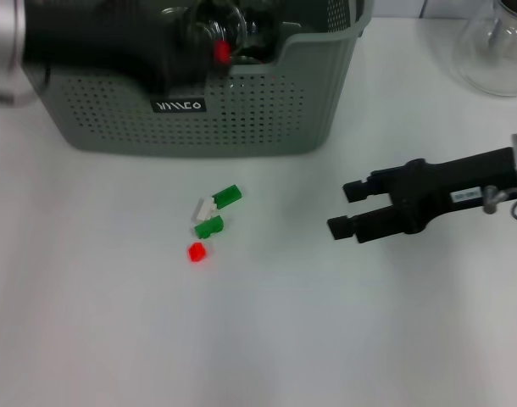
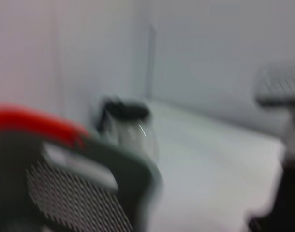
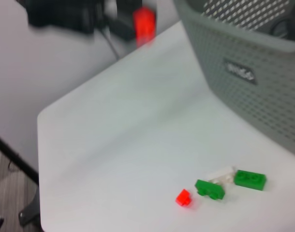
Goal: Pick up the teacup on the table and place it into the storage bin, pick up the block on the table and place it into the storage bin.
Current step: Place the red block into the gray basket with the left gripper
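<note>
The blocks [image 1: 209, 219], green, white and red bricks, lie mid-surface [image 1: 258, 339], their row running from 1 to 7 o'clock. At 3 o'clock the right pincer [image 1: 343, 209] hangs open; the left pincer [image 1: 220, 38] over the storage bin [image 1: 241, 119] at 12 o'clock is closed on a red item.

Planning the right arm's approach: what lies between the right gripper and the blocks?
Only bare white table separates the open right gripper from the blocks, per the head view.

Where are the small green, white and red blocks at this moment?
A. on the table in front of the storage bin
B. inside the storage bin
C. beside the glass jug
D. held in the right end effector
A. The blocks lie on the white table, just in front of the storage bin, apart from the open right end effector.
</note>
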Robot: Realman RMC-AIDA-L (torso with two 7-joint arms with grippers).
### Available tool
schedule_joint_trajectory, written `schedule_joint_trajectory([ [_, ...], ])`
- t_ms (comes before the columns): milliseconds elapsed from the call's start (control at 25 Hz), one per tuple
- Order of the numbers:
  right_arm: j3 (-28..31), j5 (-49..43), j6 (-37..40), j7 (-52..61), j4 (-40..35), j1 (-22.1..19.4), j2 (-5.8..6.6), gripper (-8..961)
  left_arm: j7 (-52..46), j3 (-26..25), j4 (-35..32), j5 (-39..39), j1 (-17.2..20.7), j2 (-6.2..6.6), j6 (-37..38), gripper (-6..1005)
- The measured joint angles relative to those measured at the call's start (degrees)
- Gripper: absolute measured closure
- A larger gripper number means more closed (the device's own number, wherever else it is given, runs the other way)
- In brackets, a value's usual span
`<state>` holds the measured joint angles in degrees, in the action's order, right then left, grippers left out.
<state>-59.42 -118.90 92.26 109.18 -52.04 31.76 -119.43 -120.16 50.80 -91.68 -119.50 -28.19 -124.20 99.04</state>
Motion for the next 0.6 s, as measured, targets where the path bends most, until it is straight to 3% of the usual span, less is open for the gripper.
schedule_joint_trajectory([
  [160, 2.42, 0.05, 1.16, -0.06, 0.02, -0.91, 0.05, 96, -2.40, -1.80, 0.99, -4.30, -5.46, 0.35, -7.97, 816],
  [200, 2.76, 0.03, 1.14, -0.06, 0.04, -1.14, 0.06, 96, -3.34, -1.43, 3.86, -8.97, -8.77, 0.99, -13.08, 816],
  [280, 3.07, 0.01, 1.06, -0.07, 0.06, -1.46, 0.01, 96, -3.95, -1.24, 6.94, -12.31, -11.33, 1.71, -16.46, 815],
  [480, 3.12, -0.01, 0.99, 0.05, 0.12, -1.69, -0.48, 96, -6.11, -1.18, 26.11, -22.52, -21.51, 5.28, -26.53, 805],
  [600, 3.14, -0.01, 0.86, 0.11, 0.33, -1.66, -0.62, 96, -6.21, -1.18, 34.05, -25.66, -25.23, 6.02, -31.70, 791],
])
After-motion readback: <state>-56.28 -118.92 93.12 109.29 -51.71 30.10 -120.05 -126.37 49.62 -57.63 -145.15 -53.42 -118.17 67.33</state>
